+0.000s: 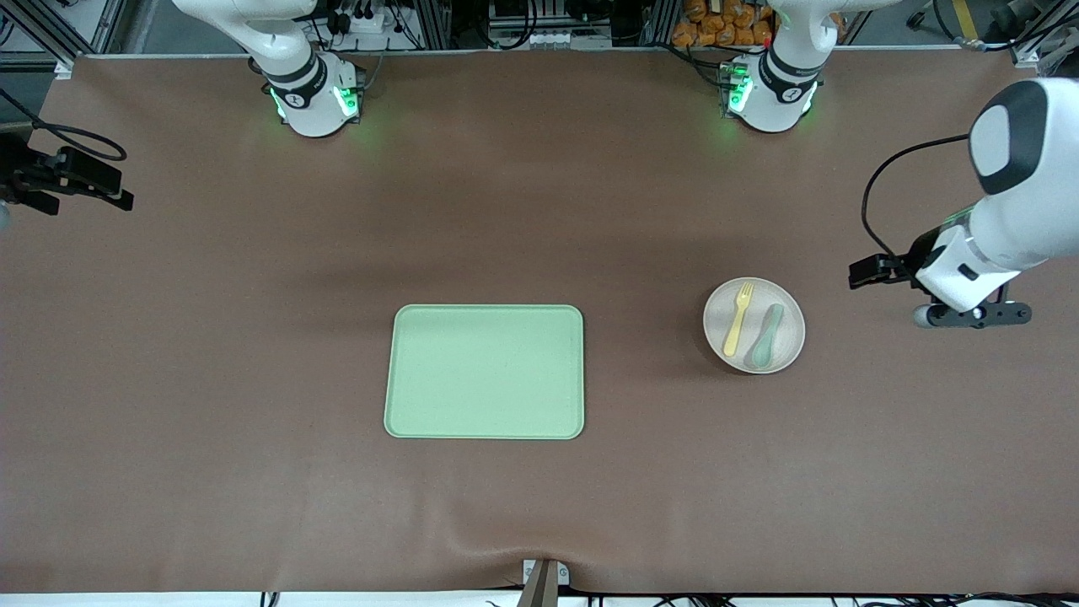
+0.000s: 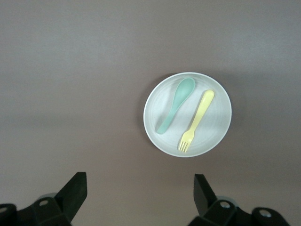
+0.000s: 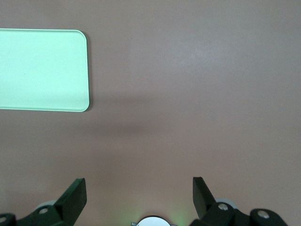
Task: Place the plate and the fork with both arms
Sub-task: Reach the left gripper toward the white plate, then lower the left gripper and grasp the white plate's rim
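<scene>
The off-white plate (image 1: 718, 314) lies on the brown table toward the left arm's end. On it lie the pale-yellow fork (image 1: 738, 319) and a grey-green spoon (image 1: 765, 337), side by side. My left gripper (image 1: 974, 316) hangs open and empty over the bare table, beside the plate and closer to the left arm's end. The left wrist view shows the plate (image 2: 217, 128), the fork (image 2: 195, 123) and the spoon (image 2: 175, 106), with the left gripper (image 2: 139, 188) clear of them. My right gripper (image 3: 138, 188) is open and empty, high over the table near its own base.
A light-green rectangular tray (image 1: 485, 371) lies mid-table, nearer the front camera; its corner shows in the right wrist view (image 3: 42, 70). The right arm's base (image 1: 312, 97) and the left arm's base (image 1: 771, 93) stand at the table's edge farthest from the camera.
</scene>
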`<state>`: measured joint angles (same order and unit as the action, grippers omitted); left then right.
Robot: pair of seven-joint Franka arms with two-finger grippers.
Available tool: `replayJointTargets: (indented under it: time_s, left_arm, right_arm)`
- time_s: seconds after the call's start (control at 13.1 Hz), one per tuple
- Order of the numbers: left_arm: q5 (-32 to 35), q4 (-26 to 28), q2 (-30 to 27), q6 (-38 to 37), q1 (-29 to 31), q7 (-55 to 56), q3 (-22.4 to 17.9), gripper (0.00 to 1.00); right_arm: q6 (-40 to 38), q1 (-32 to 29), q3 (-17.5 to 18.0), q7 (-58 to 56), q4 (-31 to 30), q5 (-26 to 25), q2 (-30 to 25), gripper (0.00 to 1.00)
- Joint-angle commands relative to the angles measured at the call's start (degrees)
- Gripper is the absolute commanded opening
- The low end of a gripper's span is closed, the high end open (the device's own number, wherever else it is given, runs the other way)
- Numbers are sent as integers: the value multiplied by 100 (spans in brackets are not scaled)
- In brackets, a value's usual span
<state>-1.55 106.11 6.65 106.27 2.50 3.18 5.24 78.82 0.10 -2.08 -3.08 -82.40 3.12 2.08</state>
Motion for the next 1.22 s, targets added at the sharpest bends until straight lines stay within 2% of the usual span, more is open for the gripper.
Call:
replayJointTargets:
  time_s: [0.0,0.91,1.14]
  left_arm:
    - [-240,155,29,279,23,-107,30,100]
    - [-240,190,1162,1527,-56,-134,320,100]
    - [-188,269,1496,2037,-56,-256,390,100]
  right_arm:
    - [-15,104,-12,18,22,-22,-23,100]
    - [-7,113,-12,18,22,-22,-23,100]
    - [-7,78,-21,10,22,-13,-15,100]
